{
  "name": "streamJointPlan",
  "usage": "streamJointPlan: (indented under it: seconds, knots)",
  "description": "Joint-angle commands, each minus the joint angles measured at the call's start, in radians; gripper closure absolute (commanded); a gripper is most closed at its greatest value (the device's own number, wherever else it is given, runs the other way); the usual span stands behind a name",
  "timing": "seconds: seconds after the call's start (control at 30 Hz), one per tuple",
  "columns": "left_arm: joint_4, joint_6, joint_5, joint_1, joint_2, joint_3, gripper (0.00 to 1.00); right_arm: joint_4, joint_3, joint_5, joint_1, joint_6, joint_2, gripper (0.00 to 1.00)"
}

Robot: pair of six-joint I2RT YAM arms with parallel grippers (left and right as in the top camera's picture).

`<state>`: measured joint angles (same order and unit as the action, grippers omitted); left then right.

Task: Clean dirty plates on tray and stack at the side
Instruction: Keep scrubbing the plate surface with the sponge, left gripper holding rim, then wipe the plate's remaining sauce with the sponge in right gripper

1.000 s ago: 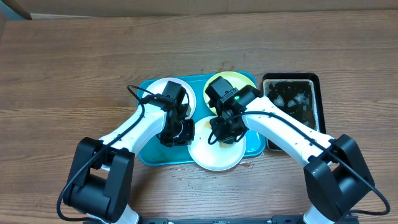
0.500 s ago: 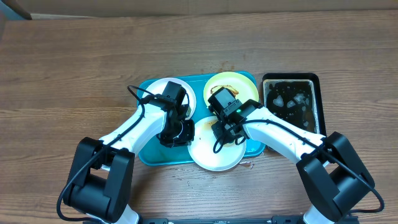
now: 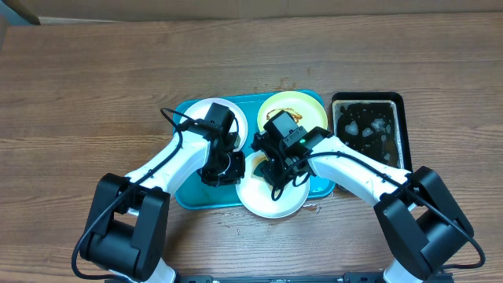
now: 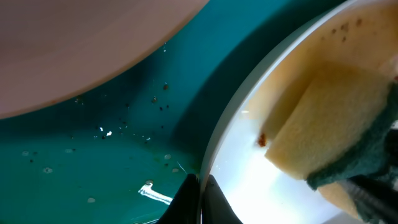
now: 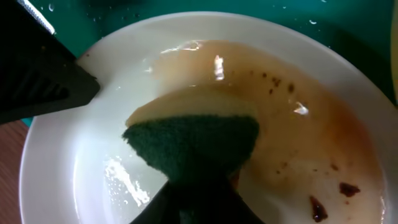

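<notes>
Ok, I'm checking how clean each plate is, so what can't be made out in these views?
- Overhead: back white plate lies mostly under the left arm, so any smears there are unseen.
- Overhead: front white plate's middle is hidden by the right claw and sponge.
- Left wrist: pale shape at top is too blurred to identify.
- Overhead: black tray's contents are too small and dark.

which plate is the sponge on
The front white plate, overhanging the tray's near edge, has the sponge; the back white plate and yellow-green plate do not.
</notes>
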<state>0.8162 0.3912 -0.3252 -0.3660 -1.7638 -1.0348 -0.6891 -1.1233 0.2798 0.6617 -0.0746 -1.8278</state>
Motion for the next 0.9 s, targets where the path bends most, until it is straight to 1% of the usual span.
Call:
streamJointPlan:
  seconds: [0.0,0.07,0.13,0.2,0.27,0.3,0.37,0.43,0.53,0.63,0.73,0.87]
  knots:
    - [-0.005,0.014,-0.008,-0.001,-0.008,-0.008,0.96,0.006,0.009,-0.228,-0.003,0.13,0.019,0.89]
    - [-0.005,0.014,-0.008,-0.001,-0.008,-0.008,0.96,-0.009,0.003,-0.41,-0.003,0.235,0.019,0.89]
    - [-0.005,0.014,-0.008,-0.001,-0.008,-0.008,0.96,-0.024,-0.01,-0.505,-0.003,0.254,0.019,0.89]
    - [-0.004,0.014,-0.008,-0.001,-0.008,-0.008,0.96,-0.026,-0.015,-0.549,-0.003,0.254,0.019,0.89]
    - [-0.002,0.014,-0.008,-0.001,-0.008,-0.008,0.96,-0.032,-0.015,-0.547,-0.003,0.254,0.019,0.89]
    - [-0.001,0.014,-0.008,-0.001,-0.008,-0.008,0.96,-0.043,-0.015,-0.538,-0.003,0.253,0.019,0.91]
    - [0.0,0.014,-0.008,-0.001,-0.008,-0.008,0.96,-0.074,-0.015,-0.498,-0.003,0.25,0.019,0.93]
    - [-0.001,0.014,-0.008,-0.001,-0.008,-0.008,0.96,-0.095,-0.015,-0.391,-0.003,0.234,0.019,0.94]
    - [-0.001,0.014,-0.008,-0.001,-0.008,-0.008,0.96,-0.087,-0.015,-0.132,0.002,0.144,0.019,0.94]
    - [-0.001,0.014,-0.008,-0.001,-0.008,-0.008,0.96,-0.063,-0.015,0.038,0.017,0.123,0.019,0.93]
    - [-0.001,0.014,-0.008,-0.001,-0.008,-0.008,0.96,-0.035,-0.015,0.114,0.035,0.123,0.019,0.93]
    - [-0.001,0.014,-0.008,-0.001,-0.008,-0.008,0.96,0.001,-0.015,0.118,0.053,0.14,0.019,0.93]
